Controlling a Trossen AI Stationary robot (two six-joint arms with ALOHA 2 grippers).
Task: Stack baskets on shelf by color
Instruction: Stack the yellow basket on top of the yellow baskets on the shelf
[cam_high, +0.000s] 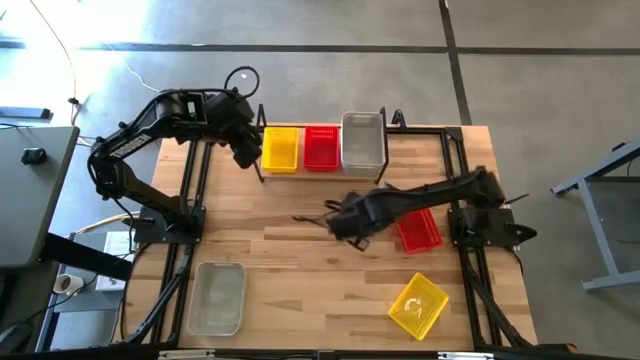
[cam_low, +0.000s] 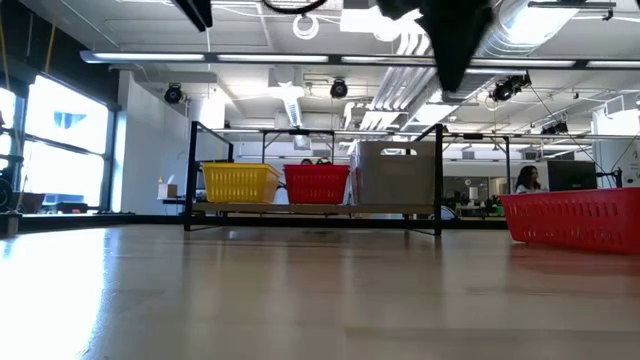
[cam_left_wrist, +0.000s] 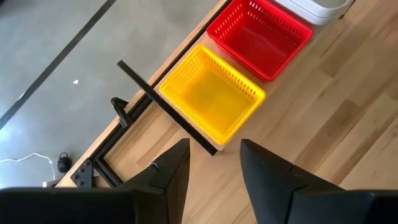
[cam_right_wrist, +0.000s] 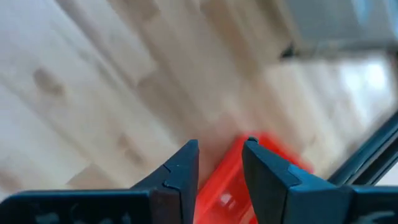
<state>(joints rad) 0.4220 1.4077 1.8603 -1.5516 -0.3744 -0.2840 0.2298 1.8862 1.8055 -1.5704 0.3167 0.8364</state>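
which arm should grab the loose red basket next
Right. The right gripper hangs open over mid-table with the loose red basket beside that arm; the left gripper hangs open by the yellow basket on the shelf.

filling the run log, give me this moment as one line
shelf: yellow, red, grey baskets | left gripper: open, empty, by yellow basket | right gripper: open, mid-table, near loose red basket | loose: grey, yellow

The right gripper (cam_right_wrist: 221, 163) hangs above the wooden table (cam_right_wrist: 99, 93), its two dark fingers (cam_right_wrist: 180, 171) parted by a narrow gap. A red basket (cam_right_wrist: 233, 180) shows between and just beyond the fingers, blurred, and whether they touch it cannot be told. A black frame bar (cam_right_wrist: 367, 165) crosses one corner.
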